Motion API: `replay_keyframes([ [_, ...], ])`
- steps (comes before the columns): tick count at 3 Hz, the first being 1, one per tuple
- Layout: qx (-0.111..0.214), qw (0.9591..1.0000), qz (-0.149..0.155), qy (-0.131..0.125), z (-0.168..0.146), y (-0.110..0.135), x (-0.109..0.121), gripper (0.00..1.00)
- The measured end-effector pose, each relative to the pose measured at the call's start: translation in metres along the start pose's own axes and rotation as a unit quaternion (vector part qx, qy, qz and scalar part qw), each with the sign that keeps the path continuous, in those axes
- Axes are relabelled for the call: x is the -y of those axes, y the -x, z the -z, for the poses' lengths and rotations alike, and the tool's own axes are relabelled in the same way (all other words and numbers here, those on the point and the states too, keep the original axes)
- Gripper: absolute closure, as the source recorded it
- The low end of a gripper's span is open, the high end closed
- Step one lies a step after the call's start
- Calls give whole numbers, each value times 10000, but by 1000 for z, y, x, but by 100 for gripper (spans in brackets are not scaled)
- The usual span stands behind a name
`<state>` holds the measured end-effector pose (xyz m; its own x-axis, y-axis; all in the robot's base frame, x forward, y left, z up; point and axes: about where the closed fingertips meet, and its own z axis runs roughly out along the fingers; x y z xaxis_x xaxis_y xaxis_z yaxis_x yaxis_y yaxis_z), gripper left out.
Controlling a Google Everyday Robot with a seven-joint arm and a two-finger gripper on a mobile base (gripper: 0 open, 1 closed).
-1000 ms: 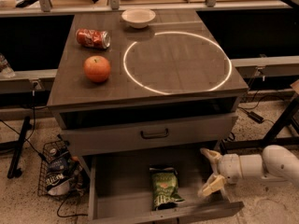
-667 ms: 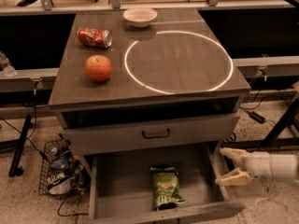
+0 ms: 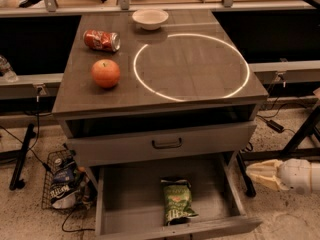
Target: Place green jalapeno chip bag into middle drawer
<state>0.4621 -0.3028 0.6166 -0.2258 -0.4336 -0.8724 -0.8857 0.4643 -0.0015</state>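
The green jalapeno chip bag (image 3: 177, 202) lies flat on the floor of the pulled-out middle drawer (image 3: 125, 204), near its front middle. My gripper (image 3: 257, 174) is outside the drawer, to the right of its right wall and a little above floor level, pointing left. It holds nothing and is well clear of the bag.
On the cabinet top sit a red soda can (image 3: 101, 39), an orange-red apple (image 3: 105, 73) and a white bowl (image 3: 150, 18). A closed drawer front with a dark handle (image 3: 167, 144) is above the open drawer. A wire basket (image 3: 62, 180) with trash stands at the left on the floor.
My gripper has drawn back to the right, out of the drawer and past its right wall. The chip bag stays lying in the drawer.
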Motion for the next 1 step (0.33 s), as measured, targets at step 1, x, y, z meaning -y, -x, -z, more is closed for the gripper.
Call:
replay_keyframes([
  [1, 6, 10000, 3, 14, -1, 1, 0, 94],
])
